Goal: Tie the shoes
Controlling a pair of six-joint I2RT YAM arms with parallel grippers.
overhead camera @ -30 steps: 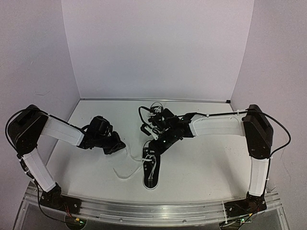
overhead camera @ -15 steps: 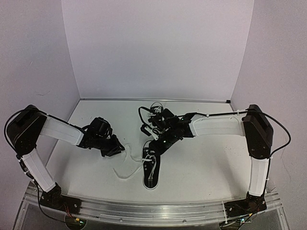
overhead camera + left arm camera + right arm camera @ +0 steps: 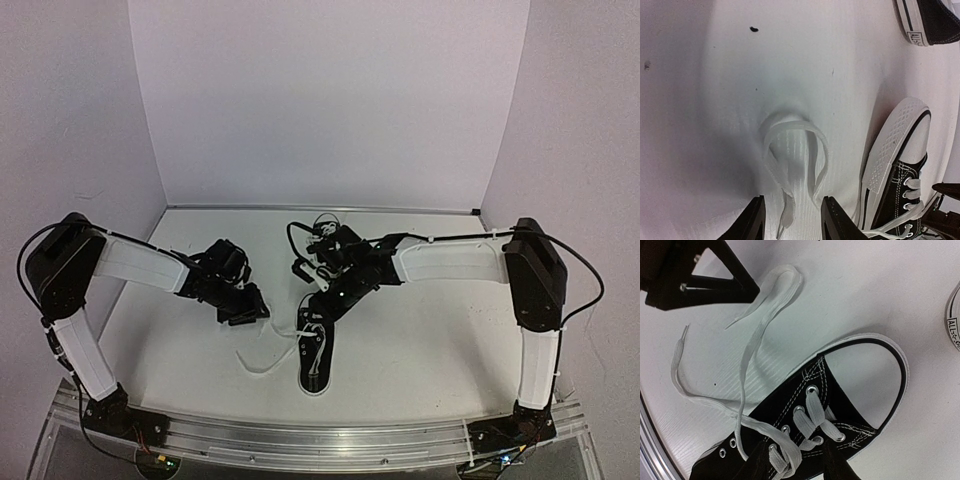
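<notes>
Left fingers (image 3: 751,222) moved nearer and parted; wrist view alone shows lace (image 3: 773,172) lying loose.

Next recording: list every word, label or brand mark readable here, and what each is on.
"ALL", rest cut off: white heel label of the second black canvas sneaker, seen in both wrist views.
No text visible on the laced black canvas sneaker.
Top view: everything too small to read.

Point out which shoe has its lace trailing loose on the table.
The shoe nearer the arm bases: its white lace loops out across the table toward the left gripper. Of the other shoe only a heel end shows.
</notes>
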